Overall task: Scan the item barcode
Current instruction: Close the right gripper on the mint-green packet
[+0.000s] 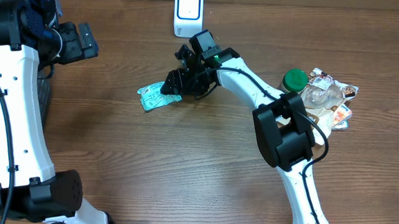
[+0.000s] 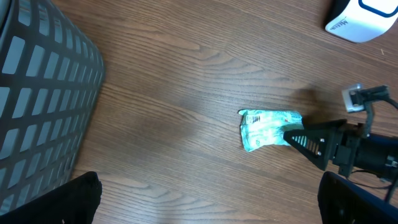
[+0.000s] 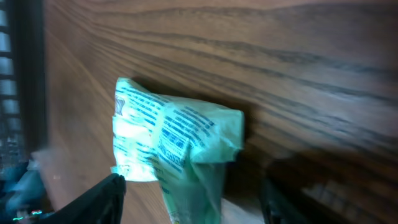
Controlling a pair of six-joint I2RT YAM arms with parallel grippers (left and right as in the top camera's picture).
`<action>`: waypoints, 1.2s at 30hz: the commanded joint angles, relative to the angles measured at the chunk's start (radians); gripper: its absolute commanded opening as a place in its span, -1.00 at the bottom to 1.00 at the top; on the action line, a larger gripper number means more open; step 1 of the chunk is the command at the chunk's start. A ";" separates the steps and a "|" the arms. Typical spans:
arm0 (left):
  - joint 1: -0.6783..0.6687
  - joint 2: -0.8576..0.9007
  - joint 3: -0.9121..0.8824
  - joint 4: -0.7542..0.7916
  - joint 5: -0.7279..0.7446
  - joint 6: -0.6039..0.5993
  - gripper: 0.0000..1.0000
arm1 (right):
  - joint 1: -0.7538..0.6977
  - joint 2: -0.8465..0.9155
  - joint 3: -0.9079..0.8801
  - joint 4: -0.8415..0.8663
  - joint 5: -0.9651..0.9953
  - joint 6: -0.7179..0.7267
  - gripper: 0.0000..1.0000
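Both spread: left gripper (image 1: 91, 40) over open table (image 1: 182, 166), right gripper (image 1: 170, 86) straddling packet's (image 1: 152, 95) edge.

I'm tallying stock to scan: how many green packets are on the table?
1. The green packet lies near the middle, at the right gripper, below the scanner. The pile at the right edge may hide others.

One green sachet (image 1: 155, 95), one white scanner (image 1: 188, 13), one green-capped bottle (image 1: 295, 80), one mesh basket (image 2: 43, 81), heap of wrappers (image 1: 332, 99) uncountable.
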 commanded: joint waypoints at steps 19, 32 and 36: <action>-0.002 0.003 0.009 -0.001 -0.003 0.022 1.00 | 0.000 0.093 -0.003 0.163 -0.103 0.098 0.05; -0.002 0.003 0.009 -0.002 -0.003 0.022 0.99 | -0.051 0.056 -0.002 0.130 -0.248 0.087 -0.92; -0.001 0.003 0.009 -0.002 -0.003 0.022 0.99 | -0.104 -0.037 -0.002 0.080 -0.284 0.042 -0.92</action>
